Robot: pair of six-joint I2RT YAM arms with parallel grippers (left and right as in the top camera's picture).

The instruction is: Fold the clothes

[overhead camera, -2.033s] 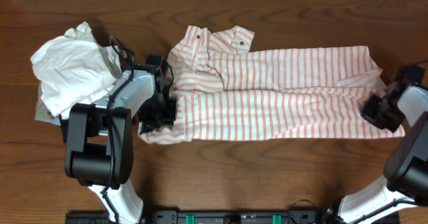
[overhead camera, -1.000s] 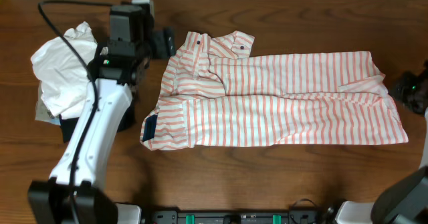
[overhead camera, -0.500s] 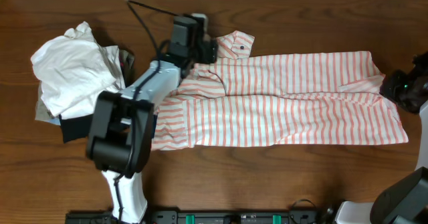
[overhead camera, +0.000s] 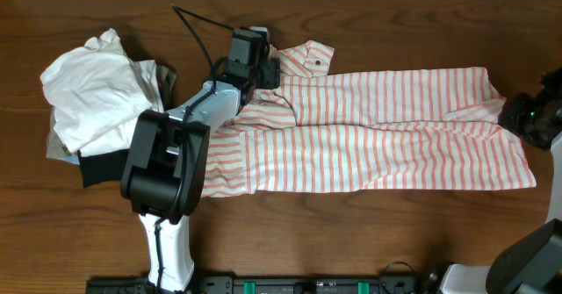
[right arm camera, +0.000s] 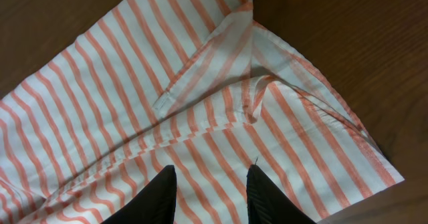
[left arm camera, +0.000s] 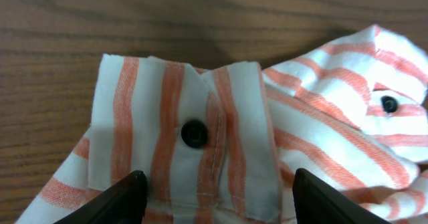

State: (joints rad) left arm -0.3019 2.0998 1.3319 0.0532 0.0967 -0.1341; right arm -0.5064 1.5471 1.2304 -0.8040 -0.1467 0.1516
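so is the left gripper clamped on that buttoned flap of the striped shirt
No, the left gripper has its fingers wide apart on either side of the striped shirt's buttoned flap, not pinching it.

The shirt (overhead camera: 378, 127) is white with thin salmon-orange stripes, running twelve to six in the overhead view; its buttons (left arm camera: 194, 133) are black. The table (overhead camera: 351, 233) is dark brown wood with a fine streaked grain. At nine o'clock lies a plain white garment (overhead camera: 88, 92), with a black garment (overhead camera: 98, 167) showing under its six o'clock edge. The left arm (overhead camera: 167, 162) is white and black. The left gripper (left arm camera: 215, 194) and right gripper (right arm camera: 210, 190) both have black fingers (right arm camera: 160, 197).
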